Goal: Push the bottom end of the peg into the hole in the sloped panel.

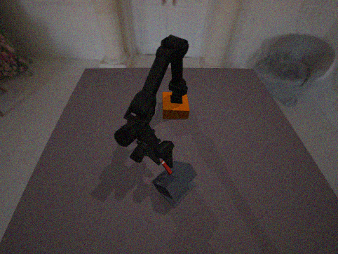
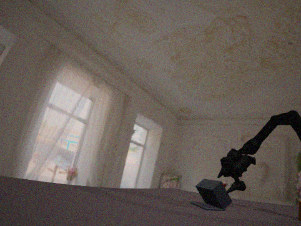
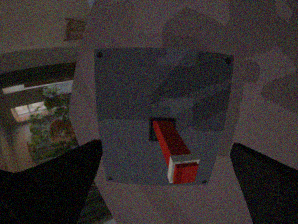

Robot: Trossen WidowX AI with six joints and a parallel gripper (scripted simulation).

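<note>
The red peg (image 1: 167, 168) (image 2: 224, 185) (image 3: 172, 141), square in section with a white band near its outer end, has its far end in the mouth of the dark square hole (image 3: 152, 134). It leans toward the lower right in the wrist view, and dark gaps show at the hole's left and lower edges. How deep it sits cannot be told. The blue-grey sloped panel block (image 1: 183, 177) (image 2: 208, 185) (image 3: 125, 155) stands on the table. My gripper (image 1: 165, 165) (image 2: 223, 185) (image 3: 169, 149) is wide open, with one finger on each side of the peg and apart from it.
The table (image 1: 245, 210) (image 2: 93, 206) carries the block, whose thin base plate (image 2: 203, 206) lies flat at its foot. The orange block (image 1: 175, 114) under the arm's base stands at the back. The arm reaches over the table from there.
</note>
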